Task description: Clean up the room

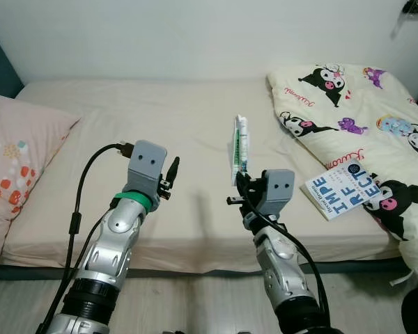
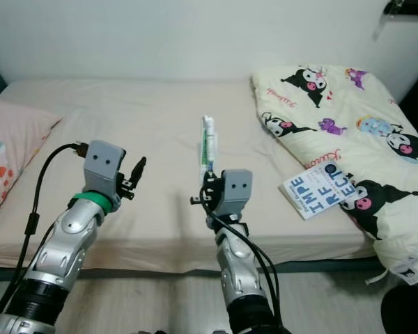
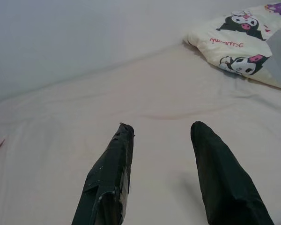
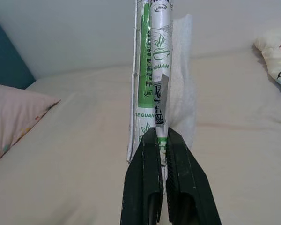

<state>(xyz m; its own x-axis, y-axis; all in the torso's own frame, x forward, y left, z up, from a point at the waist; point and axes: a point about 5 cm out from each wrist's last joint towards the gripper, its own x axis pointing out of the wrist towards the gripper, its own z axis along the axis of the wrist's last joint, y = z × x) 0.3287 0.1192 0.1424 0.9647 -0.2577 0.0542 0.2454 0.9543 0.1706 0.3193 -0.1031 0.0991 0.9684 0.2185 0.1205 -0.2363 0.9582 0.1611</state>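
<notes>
Green-and-white printed plastic identifies the tube (image 4: 152,70), which is held clear of the bed (image 1: 160,118) by the right hand (image 1: 241,182), closed on the tube's lower end. The long axis of the tube is close to vertical, with what appears to be the cap end pointing up and away from the robot toward the wall; the exact end type cannot be confirmed, as the top is cut off in the right wrist view. Because only the bottom end is clamped between the fingertips (image 4: 152,154), most of the length stands unsupported above the grip. A pivot or slip within the grip is judged possible if the arm is swung quickly, and the tube would then be dropped back onto the mattress. The flexible wall may also be squeezed by excessive force. A book (image 1: 341,189) lies partly on the edge of the patterned quilt (image 1: 348,104) to the right, and a pink pillow (image 1: 17,156) lies to the left; neither is near the tube. The left hand (image 1: 171,177) is held open over bare bedding, gripping nothing.
</notes>
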